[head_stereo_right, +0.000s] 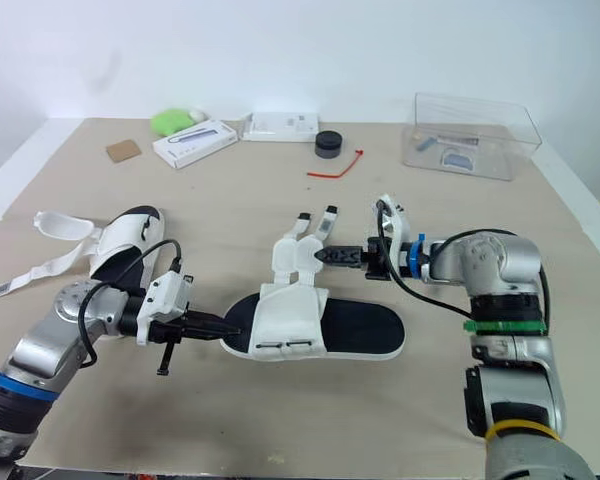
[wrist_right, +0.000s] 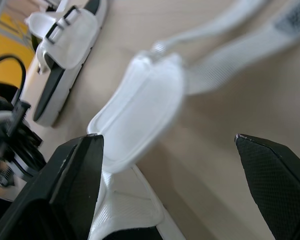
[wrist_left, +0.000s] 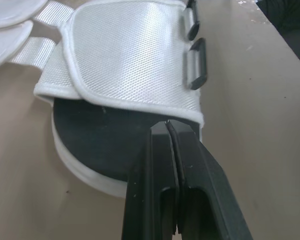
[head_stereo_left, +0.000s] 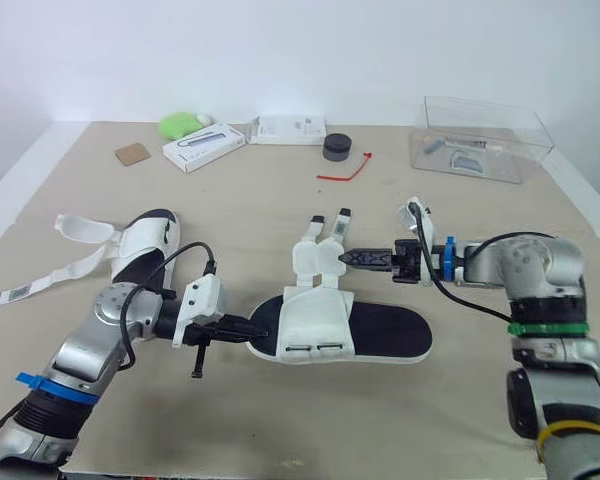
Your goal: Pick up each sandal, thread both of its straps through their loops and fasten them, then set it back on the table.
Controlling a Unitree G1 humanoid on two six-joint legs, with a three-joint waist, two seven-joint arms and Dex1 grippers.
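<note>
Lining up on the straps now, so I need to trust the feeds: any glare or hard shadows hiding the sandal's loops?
Left eye view: even light, a soft shadow under the sandal; glare whitens the white box at the back. Left wrist view: slight sheen on the white upper, loops stand out dark. Right wrist view: no hard shadow on the strap pad.

A beige table [head_stereo_left: 400, 420] stands against a plain white wall [head_stereo_left: 280, 50].
</note>
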